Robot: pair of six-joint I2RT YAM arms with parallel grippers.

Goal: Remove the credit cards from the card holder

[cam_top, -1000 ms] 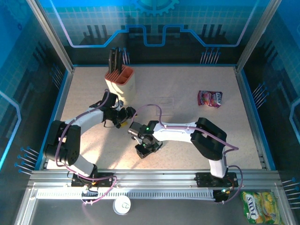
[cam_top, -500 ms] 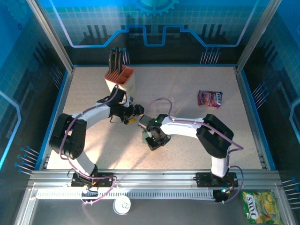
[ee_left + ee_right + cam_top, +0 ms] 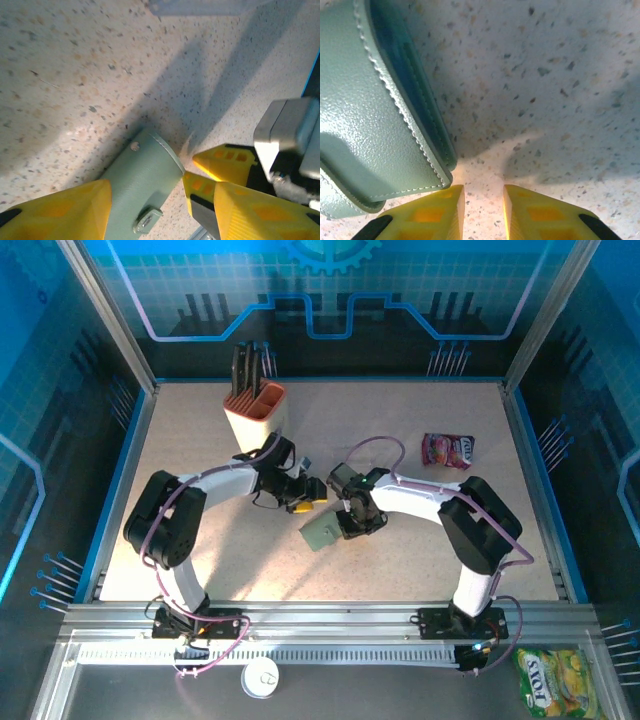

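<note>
The card holder is a grey-green soft wallet lying folded on the table between the two arms. In the left wrist view the card holder lies between my left gripper's spread yellow fingers, metal snap facing up; the jaws stand open above it. My left gripper sits just left of my right gripper. In the right wrist view the card holder lies just left of my right gripper, whose jaws are slightly open over bare table. The credit cards are hidden.
A beige knife block stands at the back left. A pink-red snack packet lies at the right. Outside the table's near rail lie a yellow packet and a white cap.
Both grippers have moved right, bringing the card holder along. The left gripper's jaws have narrowed above the holder. The holder now lies beside the right fingers.
</note>
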